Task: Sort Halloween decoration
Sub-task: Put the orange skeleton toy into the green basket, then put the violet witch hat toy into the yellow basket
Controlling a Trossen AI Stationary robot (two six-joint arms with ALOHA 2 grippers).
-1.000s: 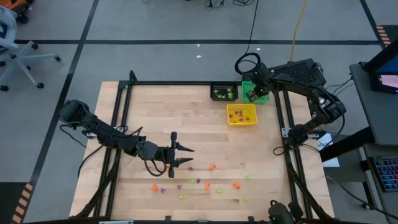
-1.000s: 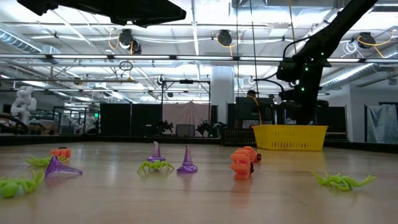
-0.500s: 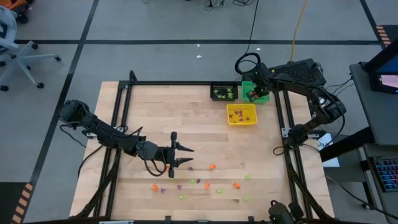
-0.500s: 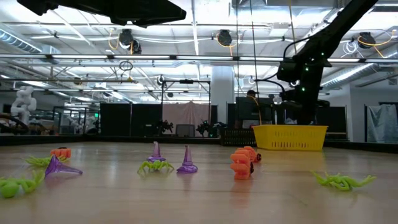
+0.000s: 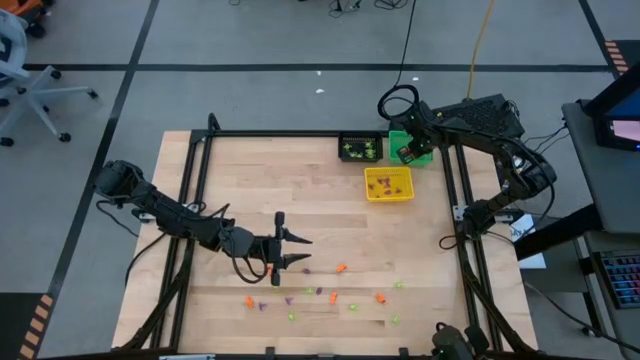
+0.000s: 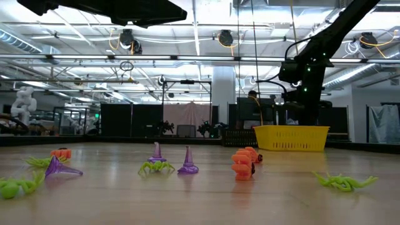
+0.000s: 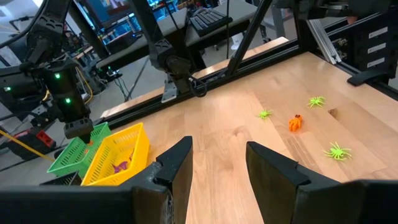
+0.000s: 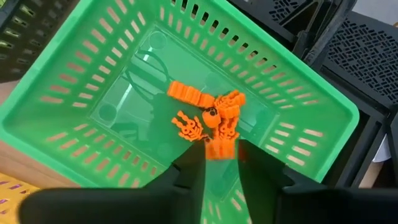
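Hovering above the green slotted plastic bin [image 8: 186, 106] at the table's far right corner: right gripper [image 8: 221, 163], fingers standing slightly apart with a small orange plastic trinket [image 8: 219, 149] showing blurred between the tips, not clearly clamped. Lying on the bin floor below: more orange trinkets [image 8: 208, 112]. Waiting high over the light wooden table [image 5: 240, 190], near the middle: left gripper [image 7: 217, 165], fingers parted, holding nothing. Lying scattered near the table's front edge: tiny orange, purple and light-green Halloween decorations [image 5: 330, 296]. Sitting beside the green bin: yellow plastic bin [image 5: 389, 184] and black plastic bin [image 5: 360, 148].
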